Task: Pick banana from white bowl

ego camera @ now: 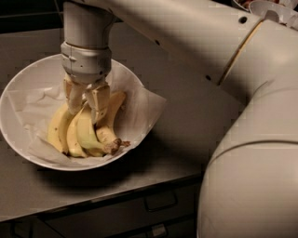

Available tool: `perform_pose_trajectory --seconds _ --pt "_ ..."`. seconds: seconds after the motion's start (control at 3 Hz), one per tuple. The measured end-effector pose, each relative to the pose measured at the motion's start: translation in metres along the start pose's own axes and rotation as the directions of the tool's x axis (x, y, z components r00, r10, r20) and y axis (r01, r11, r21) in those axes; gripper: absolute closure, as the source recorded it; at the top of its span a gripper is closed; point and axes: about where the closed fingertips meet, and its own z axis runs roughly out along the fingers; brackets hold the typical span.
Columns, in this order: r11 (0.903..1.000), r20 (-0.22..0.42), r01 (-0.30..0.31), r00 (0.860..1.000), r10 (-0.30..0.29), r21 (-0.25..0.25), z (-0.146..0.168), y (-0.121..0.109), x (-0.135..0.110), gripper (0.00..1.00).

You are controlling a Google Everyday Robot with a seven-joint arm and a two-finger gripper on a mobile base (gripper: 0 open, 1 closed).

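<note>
The banana (86,135) is a bunch of yellow bananas joined at a brown stem end at the lower right. It lies on crumpled white paper in the wide white bowl (18,93) at the left of the counter. My gripper (87,106) points straight down into the bowl from the arm above. Its two fingers (74,100) stand on either side of the upper part of the bunch and are still part open. The bunch still rests on the paper. The tops of the bananas are hidden behind the fingers.
The bowl stands on a grey counter (186,111) near its front edge, with drawers (158,204) below. My large white arm (251,139) fills the right side. A smaller bowl with reddish contents (274,7) shows at the top right corner.
</note>
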Motion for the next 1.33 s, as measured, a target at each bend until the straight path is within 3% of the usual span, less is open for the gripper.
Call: perform_pose_trajectory --seconds 1.33 --pt "0.9999 0.021 0.009 1.000 -0.009 -0.012 0.0061 -0.0031 0.0037 0.52"
